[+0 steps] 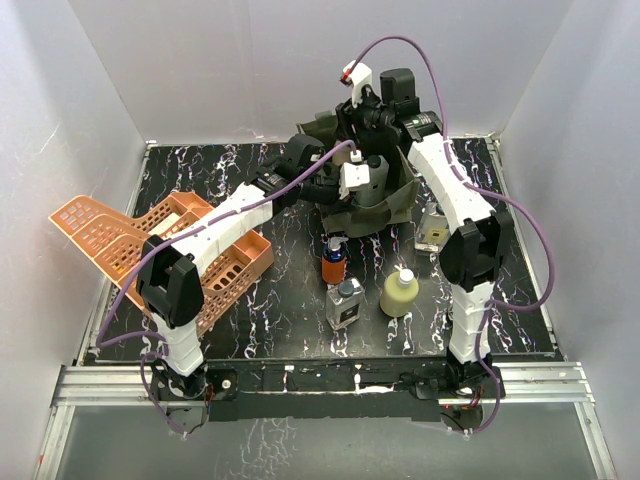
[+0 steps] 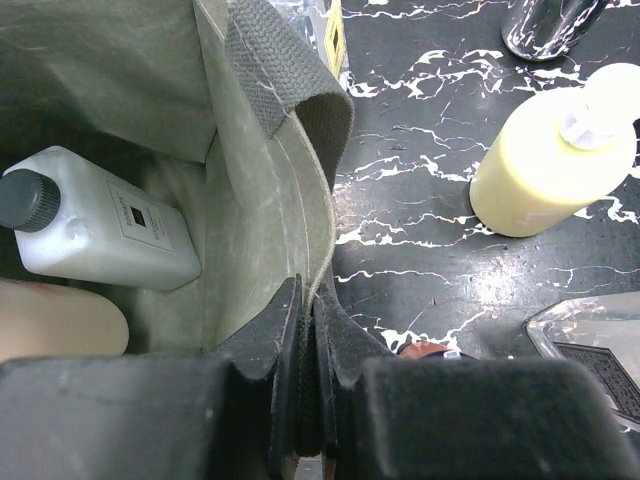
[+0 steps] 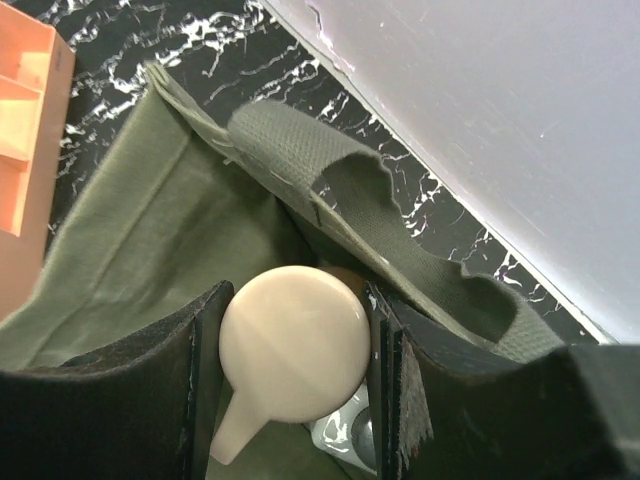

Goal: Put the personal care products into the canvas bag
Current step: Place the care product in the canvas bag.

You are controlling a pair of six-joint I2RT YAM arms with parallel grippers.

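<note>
Loading step underway: right jaws clamp the tan bottle (image 3: pixel 290 350) over the mouth of the canvas bag (image 3: pixel 150 230); left jaws pinch the bag's rim, apparently steadying it. Next move likely calls for lowering, then release beside the white bottle (image 2: pixel 110 225) inside.

Olive canvas bag (image 1: pixel 392 208) open, upper centre: white bottle (image 2: pixel 100 225) standing inside, tan bottle (image 3: pixel 293 345) above its mouth; orange bottle (image 1: pixel 334 265), square bottle (image 1: pixel 345 305), yellow-green bottle (image 1: pixel 399 293) upright below.
</note>
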